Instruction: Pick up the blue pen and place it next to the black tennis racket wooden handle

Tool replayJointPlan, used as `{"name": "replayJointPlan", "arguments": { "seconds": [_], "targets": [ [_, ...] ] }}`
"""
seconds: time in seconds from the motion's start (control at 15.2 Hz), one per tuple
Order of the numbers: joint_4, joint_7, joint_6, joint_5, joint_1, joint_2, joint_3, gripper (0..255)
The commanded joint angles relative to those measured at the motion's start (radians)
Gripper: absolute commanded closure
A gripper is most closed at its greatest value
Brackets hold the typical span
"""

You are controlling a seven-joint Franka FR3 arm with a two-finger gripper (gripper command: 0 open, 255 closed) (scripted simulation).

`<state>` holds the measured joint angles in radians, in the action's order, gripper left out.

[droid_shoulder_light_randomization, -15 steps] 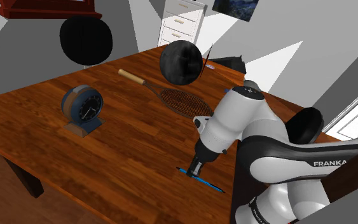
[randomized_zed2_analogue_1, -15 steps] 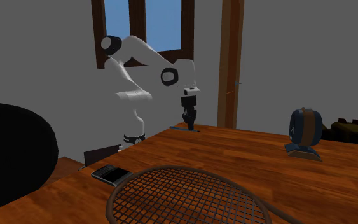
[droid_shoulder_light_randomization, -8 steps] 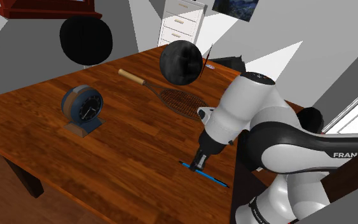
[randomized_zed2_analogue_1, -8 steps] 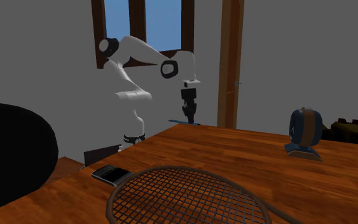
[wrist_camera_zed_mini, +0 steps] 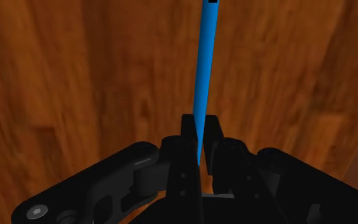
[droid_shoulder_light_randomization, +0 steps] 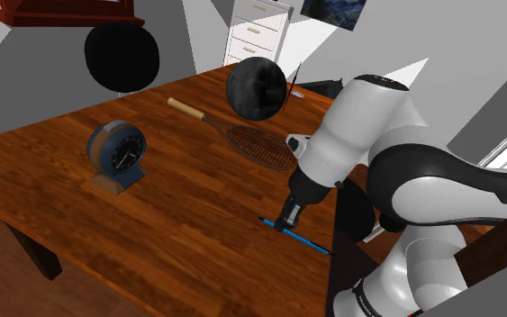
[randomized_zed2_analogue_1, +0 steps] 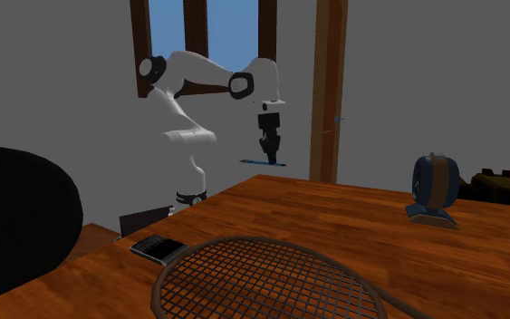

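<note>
Starting at the shoulder view's left, the blue alarm clock (droid_shoulder_light_randomization: 116,155) is sitting on the wooden desk (droid_shoulder_light_randomization: 179,225), well left of the tennis racket (droid_shoulder_light_randomization: 260,146). Next, the racket's pale wooden handle (droid_shoulder_light_randomization: 185,108) is angling up and left from the strung head. Then, down and right of that head, near the desk's edge, the pincer (droid_shoulder_light_randomization: 286,221) is clamping the blue pen (droid_shoulder_light_randomization: 310,243). In the second exterior view the pen (randomized_zed2_analogue_1: 264,162) is hanging level under the pincer (randomized_zed2_analogue_1: 269,154), clear of the desk. Up close, the pincer (wrist_camera_zed_mini: 201,124) is squeezing the shaft, and the pen (wrist_camera_zed_mini: 203,70) is jutting out ahead.

So the pickup looks done, and the carry is the step in hand. The next move is calling for travel past the racket head toward the handle. After that comes lowering the pen beside the handle without nudging the racket.
</note>
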<state>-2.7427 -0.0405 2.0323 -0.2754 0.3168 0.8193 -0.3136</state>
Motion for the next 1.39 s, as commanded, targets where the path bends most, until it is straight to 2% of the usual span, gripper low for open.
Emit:
{"name": "replayJointPlan", "arguments": {
  "seconds": [0.0,0.13,0.66,1.32],
  "targets": [
    [0.022,0.002,-0.028,0.006,-0.002,0.006,0.005,255],
    [0.037,0.003,-0.047,0.010,-0.004,0.010,0.009,255],
    [0.006,-0.210,-0.054,0.139,-0.121,0.027,0.205,255],
    [0.086,-0.467,-0.018,0.288,-0.261,-0.104,0.436,255]
  ]
}}
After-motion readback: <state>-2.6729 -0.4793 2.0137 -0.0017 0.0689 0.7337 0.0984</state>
